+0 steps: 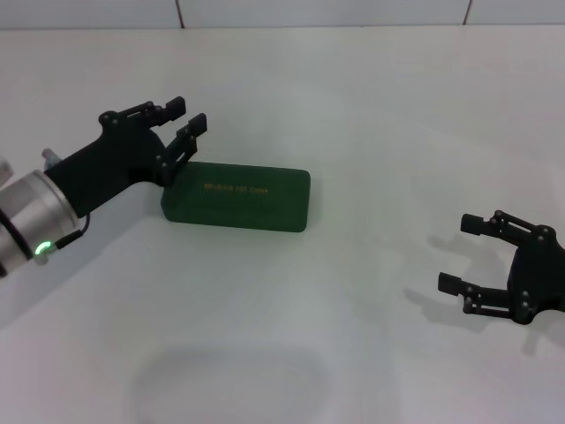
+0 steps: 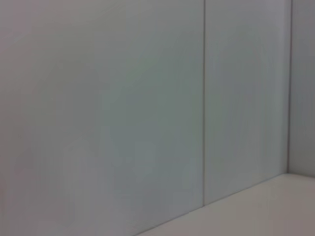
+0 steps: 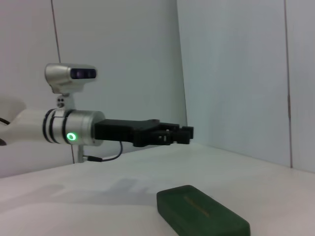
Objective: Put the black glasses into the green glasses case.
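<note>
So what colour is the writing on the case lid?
Gold, on the dark green glasses case; the head view shows it best.

The green case (image 1: 237, 200) is lying shut on the white table (image 1: 353, 115), so its inside is hiding from me. The gold words (image 1: 236, 188) on its lid are too tiny to read. The left gripper (image 1: 181, 124) is covering the case's far-left corner. In the right wrist view, the bottom edge is cutting off the case's near end (image 3: 216, 228). The right arm is running off the picture's right edge, so only its gripper (image 1: 470, 253) is showing. The left arm (image 1: 35, 216) is being cut off by the left edge too. The left wrist view is showing only wall panels (image 2: 98, 118) and a strip of table.
</note>
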You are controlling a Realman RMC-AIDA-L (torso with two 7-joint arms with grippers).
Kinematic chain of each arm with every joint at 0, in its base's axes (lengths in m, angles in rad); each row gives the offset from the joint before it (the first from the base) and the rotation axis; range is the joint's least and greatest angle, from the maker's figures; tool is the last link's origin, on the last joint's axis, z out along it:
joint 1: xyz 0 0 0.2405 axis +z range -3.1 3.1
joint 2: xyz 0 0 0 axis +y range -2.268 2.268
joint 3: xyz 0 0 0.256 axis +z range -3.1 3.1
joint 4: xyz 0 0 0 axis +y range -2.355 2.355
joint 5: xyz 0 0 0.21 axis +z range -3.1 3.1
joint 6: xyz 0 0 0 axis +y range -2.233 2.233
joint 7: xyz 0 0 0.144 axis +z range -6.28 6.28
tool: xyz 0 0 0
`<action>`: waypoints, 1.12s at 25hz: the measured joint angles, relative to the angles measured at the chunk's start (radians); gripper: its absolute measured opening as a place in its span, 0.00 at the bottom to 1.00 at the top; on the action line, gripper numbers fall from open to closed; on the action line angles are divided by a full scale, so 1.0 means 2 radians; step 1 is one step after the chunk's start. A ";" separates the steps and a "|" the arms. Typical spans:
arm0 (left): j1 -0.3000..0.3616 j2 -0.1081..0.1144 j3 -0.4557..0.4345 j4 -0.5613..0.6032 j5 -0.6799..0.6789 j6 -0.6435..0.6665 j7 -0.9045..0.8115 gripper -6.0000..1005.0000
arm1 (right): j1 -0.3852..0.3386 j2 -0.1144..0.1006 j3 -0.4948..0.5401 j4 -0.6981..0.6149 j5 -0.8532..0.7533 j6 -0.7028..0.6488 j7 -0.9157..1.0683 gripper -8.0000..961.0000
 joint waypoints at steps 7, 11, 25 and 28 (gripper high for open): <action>0.041 0.020 -0.002 0.024 0.019 0.084 -0.008 0.44 | -0.001 -0.007 0.001 -0.005 0.003 -0.002 -0.007 0.91; 0.070 0.035 -0.003 0.037 0.031 0.125 -0.024 0.60 | -0.015 -0.004 0.017 -0.018 0.002 -0.015 -0.034 0.91; 0.128 0.025 -0.055 0.028 0.163 0.133 -0.051 0.87 | -0.043 0.012 0.020 -0.009 -0.006 -0.011 -0.076 0.91; 0.126 0.032 -0.056 0.034 0.185 0.153 -0.083 0.87 | -0.043 0.012 0.020 -0.006 -0.019 -0.022 -0.076 0.91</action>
